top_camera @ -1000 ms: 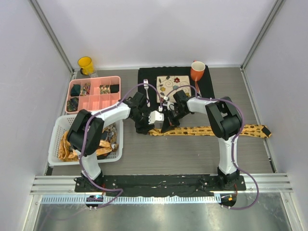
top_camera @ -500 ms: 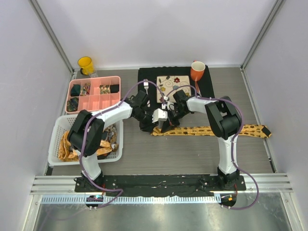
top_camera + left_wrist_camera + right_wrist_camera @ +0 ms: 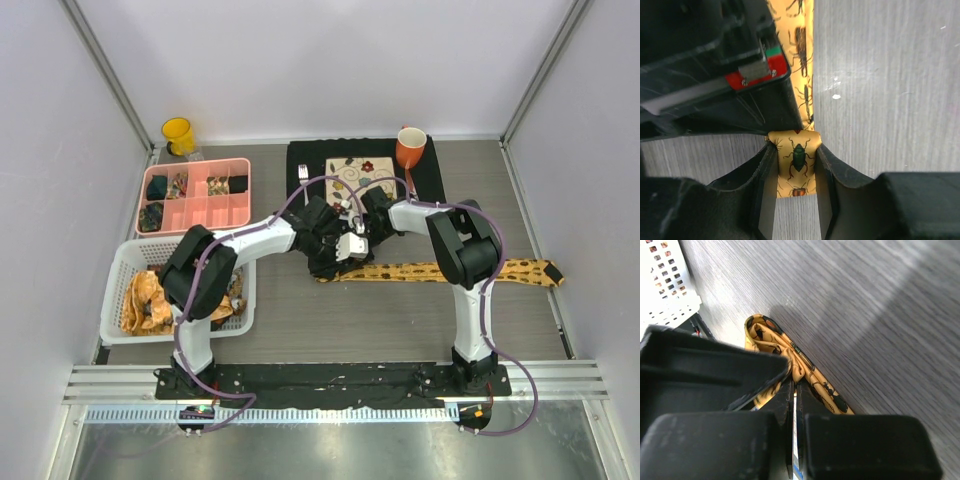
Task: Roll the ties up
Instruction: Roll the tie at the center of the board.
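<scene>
**A:** How are the two arms posed?

**B:** The left arm [image 3: 250, 238] rises from its base, passes over the basket and stretches right toward the middle of the desk [image 3: 350, 320]. The right arm [image 3: 460, 250] stands up from its base, then bends left at the elbow. Their wrists meet nose to nose, just near of the black mat [image 3: 300, 160].

**A:** And the left end effector [image 3: 795, 152]?

**B:** It is clamped on the yellow tie [image 3: 450, 270]. The left wrist view shows a finger [image 3: 767, 185] pressed against each side of the tie's folded-over end, with a green beetle print facing up between them.

**A:** The right end effector [image 3: 796, 385]?

**B:** Its fingers are pressed together. The tie's fabric bunches up right at their tips, but I cannot tell whether any of it is nipped between them.

**A:** Where does the rest of that tie go?

**B:** It lies flat on the desk, running from under the two wrists out to the right, and its far end is near the right wall.

**A:** What about the containers?

**B:** A white basket [image 3: 116, 290] sits at the left, under the left arm, and holds a heap of ties [image 3: 145, 295], orange and yellow. Just beyond it is a pink compartment tray [image 3: 195, 162]. Small dark and patterned fabric bundles fill its far row and the left-hand compartments. A yellow cup [image 3: 178, 133] stands in the far left corner, and an orange mug [image 3: 410, 148] stands on the mat's far right corner.
</scene>
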You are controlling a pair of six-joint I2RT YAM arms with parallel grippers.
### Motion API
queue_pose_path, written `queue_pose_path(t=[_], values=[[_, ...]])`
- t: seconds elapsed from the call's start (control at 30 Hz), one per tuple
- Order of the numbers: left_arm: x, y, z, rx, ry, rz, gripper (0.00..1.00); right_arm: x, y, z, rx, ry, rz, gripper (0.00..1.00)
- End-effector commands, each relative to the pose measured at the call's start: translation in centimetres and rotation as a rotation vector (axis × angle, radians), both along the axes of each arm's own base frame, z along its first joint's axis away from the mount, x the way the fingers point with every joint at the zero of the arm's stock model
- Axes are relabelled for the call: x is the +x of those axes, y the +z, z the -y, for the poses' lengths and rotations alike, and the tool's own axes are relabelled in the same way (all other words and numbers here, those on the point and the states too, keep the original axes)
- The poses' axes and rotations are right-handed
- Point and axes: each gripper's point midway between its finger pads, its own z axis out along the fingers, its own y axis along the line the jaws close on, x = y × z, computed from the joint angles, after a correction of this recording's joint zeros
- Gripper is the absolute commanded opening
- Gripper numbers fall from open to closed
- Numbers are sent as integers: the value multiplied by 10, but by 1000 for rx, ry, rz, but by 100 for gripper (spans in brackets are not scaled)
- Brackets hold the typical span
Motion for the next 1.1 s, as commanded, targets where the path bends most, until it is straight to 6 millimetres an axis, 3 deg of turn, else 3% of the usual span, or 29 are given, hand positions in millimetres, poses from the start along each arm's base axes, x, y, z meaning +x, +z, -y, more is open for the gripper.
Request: queue_pose_path(t=[0.0, 0.2, 0.37, 0.5, 0.57, 0.67, 0.8, 1.07], values=[[14, -5, 1, 28, 19, 40, 36, 13, -5, 5, -5, -20, 22, 1], [6, -18, -11, 88, -1, 6, 34, 19, 15, 9, 69, -50, 9, 1], [4, -21, -12, 99, -14, -4, 32, 22, 41, 14, 152, -78, -10, 10], [4, -22, -12, 107, -18, -10, 32, 19, 50, 14, 179, -77, -18, 18], [4, -21, -13, 110, -21, -9, 32, 15, 48, 14, 178, -72, -29, 18], [6, -16, -11, 100, -22, -5, 32, 11, 39, 17, 157, -72, -35, 7], [6, -7, -5, 72, -21, -7, 33, 7, 26, 15, 125, -66, -45, 6], [3, -8, -4, 71, -45, -19, 34, 9, 17, 4, 102, -65, -30, 6]])
